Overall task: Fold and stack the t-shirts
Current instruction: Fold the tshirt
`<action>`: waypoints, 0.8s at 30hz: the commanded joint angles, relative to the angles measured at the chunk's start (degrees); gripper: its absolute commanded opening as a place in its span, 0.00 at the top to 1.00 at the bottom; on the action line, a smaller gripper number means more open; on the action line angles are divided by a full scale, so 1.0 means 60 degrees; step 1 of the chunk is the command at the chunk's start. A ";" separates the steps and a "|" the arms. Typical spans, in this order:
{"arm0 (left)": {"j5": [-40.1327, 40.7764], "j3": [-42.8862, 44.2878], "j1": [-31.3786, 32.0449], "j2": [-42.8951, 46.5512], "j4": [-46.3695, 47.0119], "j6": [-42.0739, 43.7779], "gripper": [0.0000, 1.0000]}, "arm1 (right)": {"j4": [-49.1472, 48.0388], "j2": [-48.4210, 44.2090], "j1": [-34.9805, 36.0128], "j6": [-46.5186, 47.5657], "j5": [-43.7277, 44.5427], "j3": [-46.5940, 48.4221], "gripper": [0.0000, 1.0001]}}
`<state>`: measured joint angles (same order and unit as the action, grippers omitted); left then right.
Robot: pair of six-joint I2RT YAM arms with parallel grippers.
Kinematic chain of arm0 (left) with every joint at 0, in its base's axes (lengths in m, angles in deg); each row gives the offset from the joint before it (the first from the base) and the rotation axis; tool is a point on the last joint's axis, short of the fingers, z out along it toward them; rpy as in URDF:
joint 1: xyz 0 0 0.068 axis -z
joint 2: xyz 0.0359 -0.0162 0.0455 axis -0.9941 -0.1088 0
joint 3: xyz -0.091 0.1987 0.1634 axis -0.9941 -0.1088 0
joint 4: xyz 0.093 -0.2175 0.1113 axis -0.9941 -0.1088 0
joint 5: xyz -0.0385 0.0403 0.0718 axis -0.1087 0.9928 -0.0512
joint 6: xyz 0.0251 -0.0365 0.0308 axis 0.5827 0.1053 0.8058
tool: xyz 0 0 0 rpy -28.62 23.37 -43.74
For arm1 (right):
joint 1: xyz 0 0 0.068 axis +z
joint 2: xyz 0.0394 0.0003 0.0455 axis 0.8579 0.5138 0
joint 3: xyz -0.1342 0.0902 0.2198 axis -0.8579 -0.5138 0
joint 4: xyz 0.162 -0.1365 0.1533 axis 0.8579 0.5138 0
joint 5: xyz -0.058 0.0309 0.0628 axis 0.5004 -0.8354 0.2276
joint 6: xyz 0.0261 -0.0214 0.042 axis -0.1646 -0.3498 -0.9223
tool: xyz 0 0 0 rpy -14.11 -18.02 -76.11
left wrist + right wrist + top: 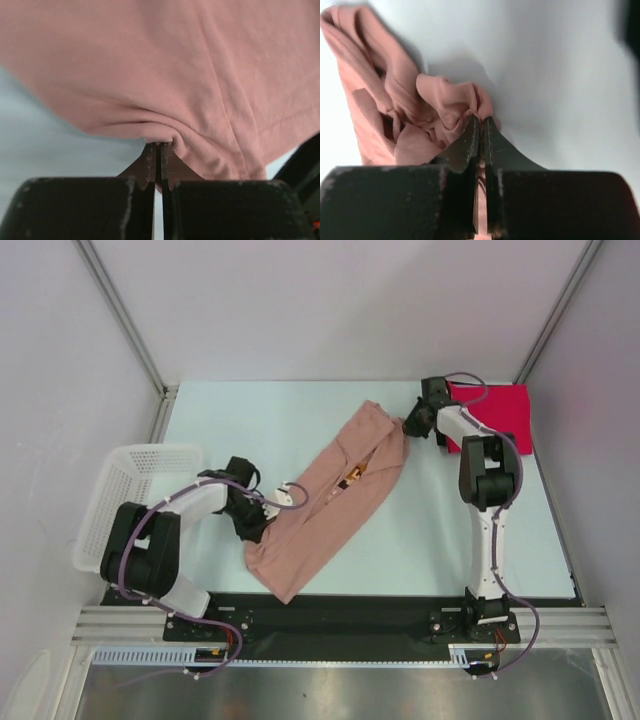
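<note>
The pink shirt (335,505) lies in a rumpled band slanting across the middle of the table (250,420), from close to the front edge on the left up toward the far right corner. It is creased and partly doubled over itself, not spread flat.

The left gripper (158,150) is clenched on a pinch of cloth at the shirt's left side, toward its near end. The right gripper (480,122) is clenched on a bunched tip at the shirt's far end, with its fingers pressed tight together around the fabric.

A folded red shirt (497,412) sits in the far right corner, just beside the right gripper. A white basket (120,490) stands at the left edge.

This looks like folding under way on the pink shirt: both ends are taken, and both long sides are already folded in toward the middle. The next move probably calls for both grippers to open and let go of the cloth low over the table. Each pinch is thin and could slip. The right arm also needs to keep off the red shirt.
</note>
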<state>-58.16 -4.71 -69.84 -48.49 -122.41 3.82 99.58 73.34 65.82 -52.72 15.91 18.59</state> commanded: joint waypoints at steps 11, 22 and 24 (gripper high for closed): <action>-0.3883 0.1646 0.3568 -0.2449 -0.0811 -0.0971 1.00 | 0.0277 0.4431 0.0151 0.0532 -0.0324 0.7330 0.99; -0.4047 0.1720 0.4259 -0.2496 -0.0152 -0.1602 0.71 | -0.0724 0.4314 0.0034 0.0398 -0.0207 0.8281 0.45; -0.3302 0.1399 0.4258 -0.2146 -0.0123 -0.1703 0.60 | -0.0593 0.3831 -0.0054 0.0618 0.0216 0.8194 0.43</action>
<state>-80.46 5.59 -44.79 -63.92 -124.55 -6.32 98.53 101.89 66.28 -50.88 13.29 65.21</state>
